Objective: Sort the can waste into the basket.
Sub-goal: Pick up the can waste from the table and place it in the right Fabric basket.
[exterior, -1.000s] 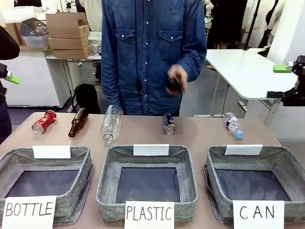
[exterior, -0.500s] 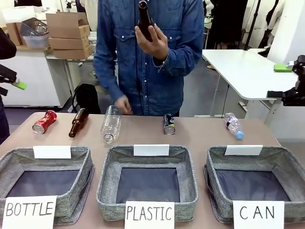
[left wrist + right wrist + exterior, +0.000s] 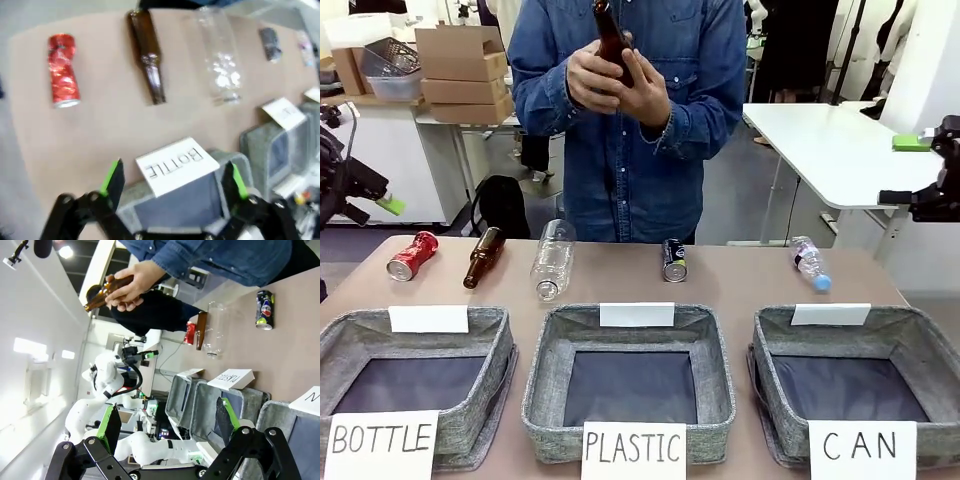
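Looking along the left wrist, we see our left gripper (image 3: 174, 172) spread wide and empty over the BOTTLE sign (image 3: 192, 156). The red can (image 3: 63, 70) lies near the table's edge beside a brown bottle (image 3: 147, 55), and the dark can (image 3: 270, 44) is a blur. From the front, bare tabletop separates that can from the CAN basket (image 3: 910, 330) at near right. Our right gripper (image 3: 168, 410) hangs released, off the table's right side.

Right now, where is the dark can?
In the front view, the dark can is just right of centre, beyond the PLASTIC basket, between the large clear bottle and the small bottle.
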`<state>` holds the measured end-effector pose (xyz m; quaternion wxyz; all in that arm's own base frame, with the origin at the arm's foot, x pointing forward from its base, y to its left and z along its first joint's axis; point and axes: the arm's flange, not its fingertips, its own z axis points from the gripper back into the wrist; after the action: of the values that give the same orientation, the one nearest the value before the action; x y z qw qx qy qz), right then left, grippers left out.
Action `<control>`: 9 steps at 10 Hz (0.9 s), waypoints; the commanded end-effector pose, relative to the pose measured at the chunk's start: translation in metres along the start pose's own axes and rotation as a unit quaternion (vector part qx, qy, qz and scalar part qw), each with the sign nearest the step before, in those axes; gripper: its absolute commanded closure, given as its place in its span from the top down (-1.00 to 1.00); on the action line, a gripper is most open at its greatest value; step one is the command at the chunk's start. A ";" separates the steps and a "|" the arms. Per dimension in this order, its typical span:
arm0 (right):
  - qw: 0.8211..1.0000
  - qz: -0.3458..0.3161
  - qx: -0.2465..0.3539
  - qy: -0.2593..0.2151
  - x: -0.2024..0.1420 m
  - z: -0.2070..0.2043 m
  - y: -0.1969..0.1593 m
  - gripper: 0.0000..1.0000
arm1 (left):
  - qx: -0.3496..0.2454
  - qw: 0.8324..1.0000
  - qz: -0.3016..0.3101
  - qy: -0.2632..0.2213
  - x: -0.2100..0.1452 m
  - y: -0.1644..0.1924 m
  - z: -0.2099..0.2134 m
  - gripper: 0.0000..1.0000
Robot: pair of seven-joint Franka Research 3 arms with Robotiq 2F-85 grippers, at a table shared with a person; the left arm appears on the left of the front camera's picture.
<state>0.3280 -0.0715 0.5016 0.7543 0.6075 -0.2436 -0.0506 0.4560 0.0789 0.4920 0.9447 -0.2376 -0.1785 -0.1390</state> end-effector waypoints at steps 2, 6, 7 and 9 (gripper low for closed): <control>1.000 0.014 0.010 -0.006 0.004 -0.002 0.000 1.00 | -0.155 0.984 -0.087 0.004 -0.028 0.014 0.078 1.00; 1.000 0.014 0.010 -0.006 0.004 -0.002 0.000 1.00 | -0.189 0.974 -0.096 -0.084 -0.100 0.045 0.175 1.00; 1.000 0.014 0.010 -0.006 0.004 -0.002 0.000 1.00 | -0.201 0.969 -0.092 -0.106 -0.119 0.057 0.197 1.00; 1.000 0.014 0.010 -0.006 0.004 -0.002 0.000 1.00 | -0.231 0.960 -0.081 -0.136 -0.151 0.081 0.228 1.00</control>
<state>0.3282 -0.0717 0.5015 0.7546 0.6071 -0.2437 -0.0506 0.2817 0.2745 0.5843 0.8350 -0.4280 -0.2746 -0.2099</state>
